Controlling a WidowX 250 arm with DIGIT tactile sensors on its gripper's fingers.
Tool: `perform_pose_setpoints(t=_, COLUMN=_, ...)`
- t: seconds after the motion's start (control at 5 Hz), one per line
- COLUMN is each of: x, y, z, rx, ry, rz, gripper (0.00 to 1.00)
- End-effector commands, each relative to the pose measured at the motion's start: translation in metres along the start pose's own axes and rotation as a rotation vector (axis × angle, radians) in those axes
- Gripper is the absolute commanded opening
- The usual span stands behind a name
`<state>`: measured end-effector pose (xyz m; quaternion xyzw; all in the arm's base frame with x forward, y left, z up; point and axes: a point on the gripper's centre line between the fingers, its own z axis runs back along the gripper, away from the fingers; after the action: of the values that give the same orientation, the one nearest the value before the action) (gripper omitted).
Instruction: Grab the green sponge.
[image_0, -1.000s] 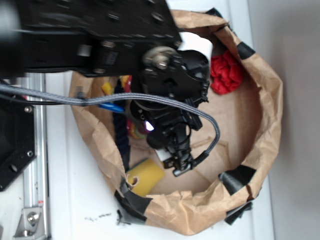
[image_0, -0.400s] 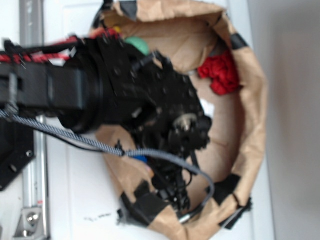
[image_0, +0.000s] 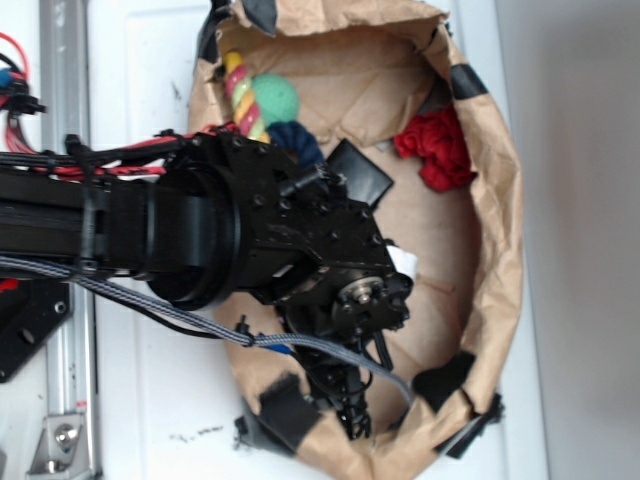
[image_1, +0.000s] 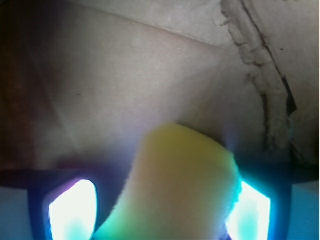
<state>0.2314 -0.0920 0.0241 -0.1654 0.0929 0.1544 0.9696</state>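
The green sponge (image_0: 276, 100), a mint-green ball, lies at the top left inside the brown paper bag (image_0: 500, 230), against the twisted rope (image_0: 242, 92). My gripper (image_0: 352, 408) points down at the bag's lower end, far from the sponge. In the wrist view the gripper (image_1: 160, 202) is open, its two glowing fingers (image_1: 72, 210) wide apart. A yellow block (image_1: 180, 185) sits between them, touching the right finger with a gap on the left. The arm hides this block in the exterior view.
A red cloth (image_0: 436, 150) lies at the bag's right wall. A black square pad (image_0: 358, 172) and a dark blue piece (image_0: 296, 140) sit just below the sponge. The black arm (image_0: 200, 240) crosses the bag's left rim. A metal rail (image_0: 65, 90) runs along the left.
The arm has shifted down and left, uncovering the green sponge, rope and black pad. The gripper now sits low in the bag's lower end.
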Motion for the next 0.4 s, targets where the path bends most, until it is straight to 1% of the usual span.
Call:
perform_pose_setpoints(t=0.0, x=-0.004, y=-0.001, z=0.016, rx=0.023, ry=-0.089, rz=-0.146, gripper=0.00)
perform_pose_setpoints(t=0.2, x=0.011, y=-0.001, z=0.065, rx=0.067, ry=-0.238, rz=-0.312, gripper=0.00)
